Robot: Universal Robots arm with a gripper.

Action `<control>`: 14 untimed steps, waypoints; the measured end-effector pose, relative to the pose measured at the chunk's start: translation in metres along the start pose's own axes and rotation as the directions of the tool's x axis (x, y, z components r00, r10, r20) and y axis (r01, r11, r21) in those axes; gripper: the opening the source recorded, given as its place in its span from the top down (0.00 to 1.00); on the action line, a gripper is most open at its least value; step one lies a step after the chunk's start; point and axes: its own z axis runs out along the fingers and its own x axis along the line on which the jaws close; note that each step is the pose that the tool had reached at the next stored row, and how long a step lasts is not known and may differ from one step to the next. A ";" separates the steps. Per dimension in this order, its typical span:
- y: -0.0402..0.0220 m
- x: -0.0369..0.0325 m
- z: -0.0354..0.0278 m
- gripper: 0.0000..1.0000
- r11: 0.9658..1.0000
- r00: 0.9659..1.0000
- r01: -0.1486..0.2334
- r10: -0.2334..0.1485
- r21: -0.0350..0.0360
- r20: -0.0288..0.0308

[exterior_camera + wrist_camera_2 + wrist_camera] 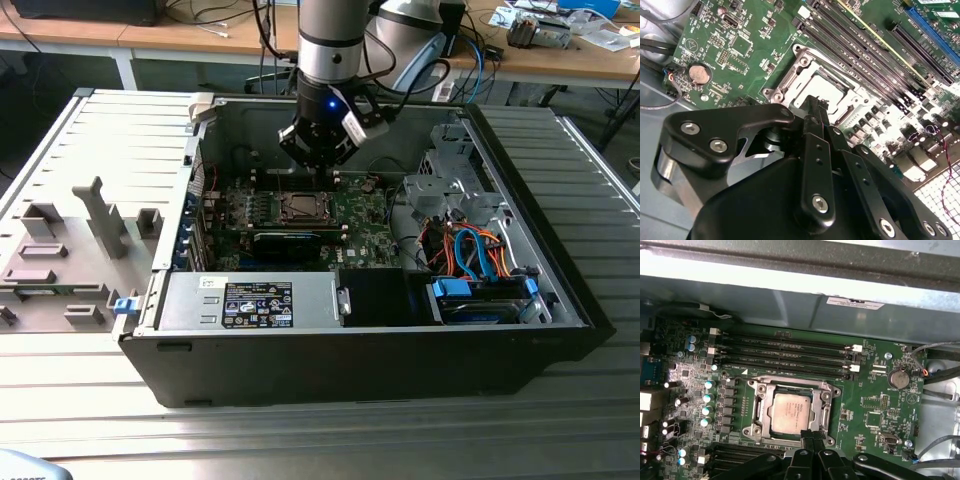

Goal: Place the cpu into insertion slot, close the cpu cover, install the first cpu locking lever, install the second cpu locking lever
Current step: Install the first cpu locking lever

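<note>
The cpu point(790, 412), a silver-grey square chip, lies flat in the insertion slot point(754, 390) on the green motherboard point(875, 410). The cpu cover point(826, 407), a silver metal frame, lies down around the chip, whose top shows through its window. I cannot tell how the thin locking levers stand. My gripper point(810, 437) hovers just beside the socket's edge, fingers pressed together with nothing between them. In the second wrist view the gripper point(814, 102) points at the cpu point(827, 90) and the cover point(790, 75). In the exterior view the gripper point(318, 168) hangs just above the socket point(300, 208).
Long black memory slots point(785, 352) run beside the socket. A coin battery point(898, 377) sits on the board. The open case holds a power supply point(250, 300) in front and a drive cage with orange and blue cables point(470, 250) on the exterior view's right. A plate with grey holders lies left.
</note>
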 end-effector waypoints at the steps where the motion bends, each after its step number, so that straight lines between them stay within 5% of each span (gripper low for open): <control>1: 0.0002 0.0001 0.0000 0.89 1.000 1.000 0.000 0.000 0.000 0.000; 14: 0.0049 0.0012 -0.0004 0.89 1.000 1.000 -0.002 0.002 0.000 0.000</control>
